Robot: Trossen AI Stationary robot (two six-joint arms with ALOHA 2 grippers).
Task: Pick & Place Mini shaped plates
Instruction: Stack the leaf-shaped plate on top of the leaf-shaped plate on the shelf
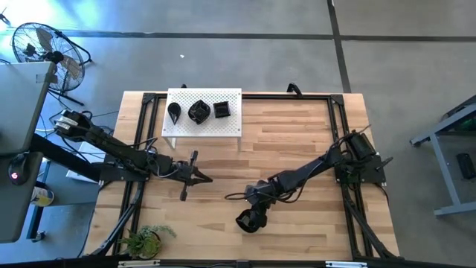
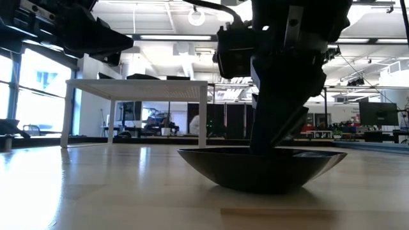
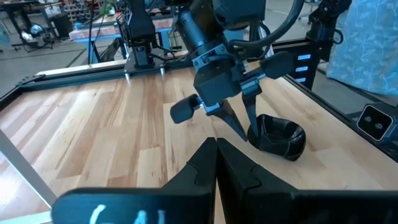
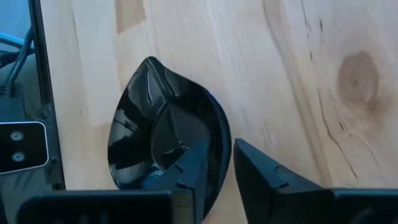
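Right wrist view: unlabelled teardrop plate [image 4: 163, 140] between fingers [image 4: 194, 163]

One glossy black teardrop-shaped plate [image 4: 165, 140] is being seen sitting flat on the wooden table near its front edge. Three more little black plates are being kept up on the white perforated board [image 1: 204, 123]: a leaf-shaped plate [image 1: 174, 112], a wavy round plate [image 1: 198, 112], a square plate [image 1: 222, 110].

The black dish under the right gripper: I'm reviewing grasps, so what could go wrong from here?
The right gripper straddles only the rim of the glossy teardrop dish, one finger inside and one outside; it could slip or tilt on lifting. The dish sits near the table's front edge, so a nudge might push it off.
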